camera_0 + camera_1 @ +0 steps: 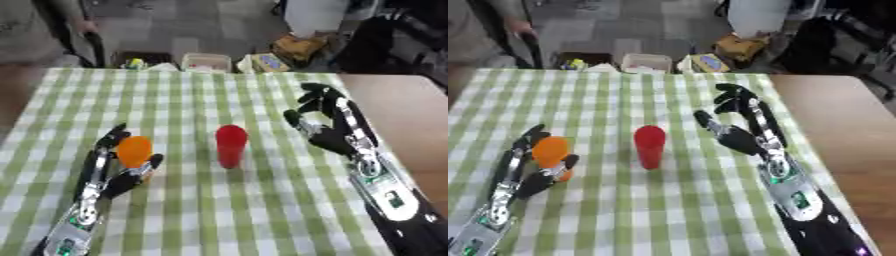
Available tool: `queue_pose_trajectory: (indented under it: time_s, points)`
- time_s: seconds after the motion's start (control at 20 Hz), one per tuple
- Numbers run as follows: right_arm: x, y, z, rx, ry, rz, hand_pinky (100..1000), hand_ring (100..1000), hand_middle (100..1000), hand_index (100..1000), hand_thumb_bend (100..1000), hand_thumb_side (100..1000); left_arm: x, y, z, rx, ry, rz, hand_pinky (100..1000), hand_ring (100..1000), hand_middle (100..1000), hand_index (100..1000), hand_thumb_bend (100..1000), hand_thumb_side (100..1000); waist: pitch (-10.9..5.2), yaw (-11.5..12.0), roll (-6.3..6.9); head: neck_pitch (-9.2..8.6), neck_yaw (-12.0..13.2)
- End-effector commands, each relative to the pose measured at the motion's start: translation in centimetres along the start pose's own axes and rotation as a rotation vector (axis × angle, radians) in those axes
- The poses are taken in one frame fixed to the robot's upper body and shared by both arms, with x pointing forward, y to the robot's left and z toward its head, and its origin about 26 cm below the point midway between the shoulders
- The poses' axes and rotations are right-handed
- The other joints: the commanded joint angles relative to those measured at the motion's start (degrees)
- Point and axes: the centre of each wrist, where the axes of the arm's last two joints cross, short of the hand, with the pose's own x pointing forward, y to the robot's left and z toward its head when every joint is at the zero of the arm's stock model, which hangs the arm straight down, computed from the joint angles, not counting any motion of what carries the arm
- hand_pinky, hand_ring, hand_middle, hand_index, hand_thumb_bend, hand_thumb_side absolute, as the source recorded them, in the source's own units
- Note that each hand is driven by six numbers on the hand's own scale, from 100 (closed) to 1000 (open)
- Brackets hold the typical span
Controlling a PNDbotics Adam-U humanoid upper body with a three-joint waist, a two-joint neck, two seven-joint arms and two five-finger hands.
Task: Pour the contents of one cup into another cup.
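An orange cup (135,151) stands on the green checked cloth at the left. My left hand (109,182) holds it, with the fingers behind its left side and the thumb against its lower right. A red cup (231,144) stands upright at the middle of the cloth, apart from both hands. I cannot see into either cup. My right hand (332,135) hovers to the right of the red cup, open, fingers curled and pointing left, a short gap away from it.
The checked cloth (219,215) covers most of the table, and bare brown wood (402,110) shows along the right side. Beyond the far edge, boxes and bags (206,62) sit on the floor.
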Motion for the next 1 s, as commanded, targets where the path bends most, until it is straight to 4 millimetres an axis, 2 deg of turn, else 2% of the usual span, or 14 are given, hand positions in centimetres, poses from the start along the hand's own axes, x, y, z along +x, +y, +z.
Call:
queue_pose_trajectory:
  time_s: [0.05,0.6,1.0]
  points:
    - [0.52,-0.61,-0.52,-0.006,-0.022,0.006,699,585,593,817,540,467,0.53,0.26,-0.55,-0.001,-0.025,-0.013,643,813,754,933,717,521,-0.67,-0.08,0.12,-0.57,0.11]
    - [0.52,-0.6,-0.52,-0.006,-0.022,0.005,699,584,592,817,540,467,0.15,-0.15,-0.43,-0.022,-0.012,-0.019,576,738,659,862,663,499,-0.69,-0.36,0.13,-0.6,0.17]
    - [0.49,-0.59,-0.5,-0.006,-0.021,0.004,699,584,592,817,539,467,0.01,-0.44,-0.38,-0.053,-0.015,-0.033,560,713,629,835,631,485,-0.68,-0.47,0.16,-0.55,0.19]
